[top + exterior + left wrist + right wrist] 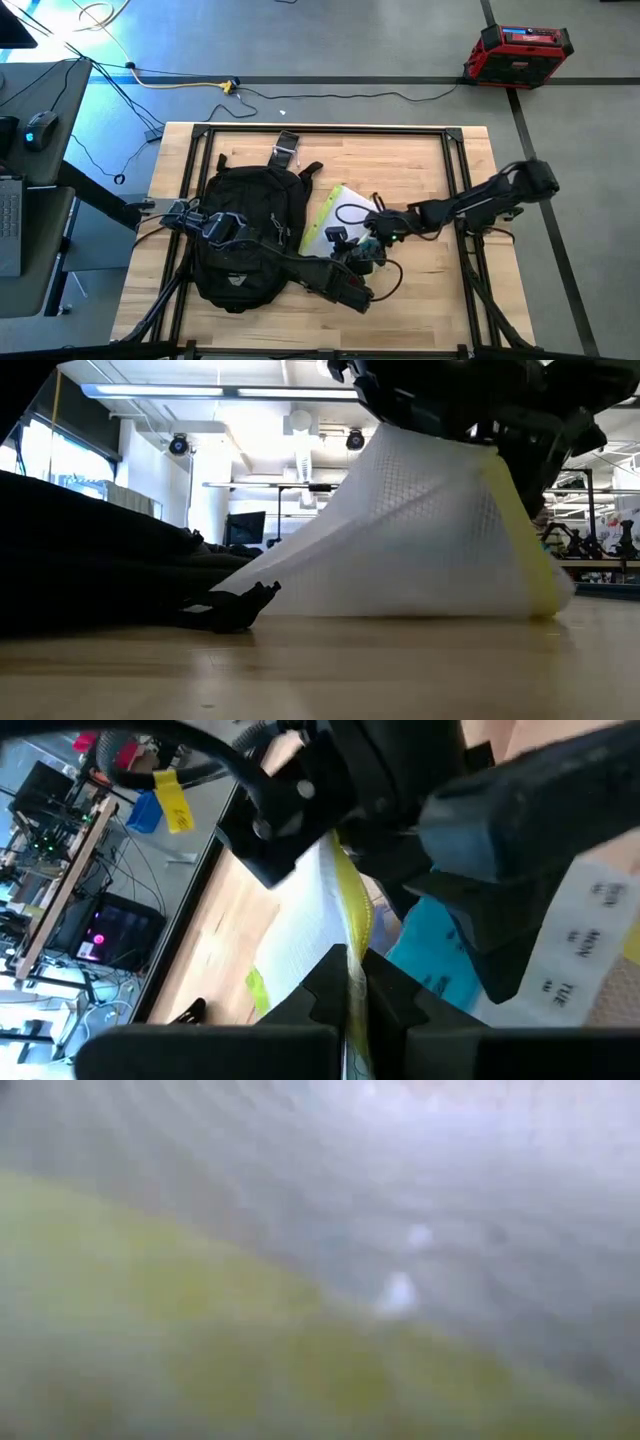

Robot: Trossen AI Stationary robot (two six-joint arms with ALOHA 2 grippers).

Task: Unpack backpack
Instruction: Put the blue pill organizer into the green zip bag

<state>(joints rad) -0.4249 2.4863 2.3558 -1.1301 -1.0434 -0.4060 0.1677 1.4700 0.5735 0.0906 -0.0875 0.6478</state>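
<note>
The backpack is black. The pouch is translucent white mesh with neon-yellow trim. The bench is pale wood with a black frame.

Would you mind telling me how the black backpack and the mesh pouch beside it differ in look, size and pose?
The backpack is black and opaque; the pouch is translucent white mesh with neon-yellow trim. The backpack is much larger than the pouch. In the low view the backpack lies slumped low on the table, while the pouch has one end lifted and slopes down to the tabletop. Both are soft fabric items on the same wooden table.
</note>
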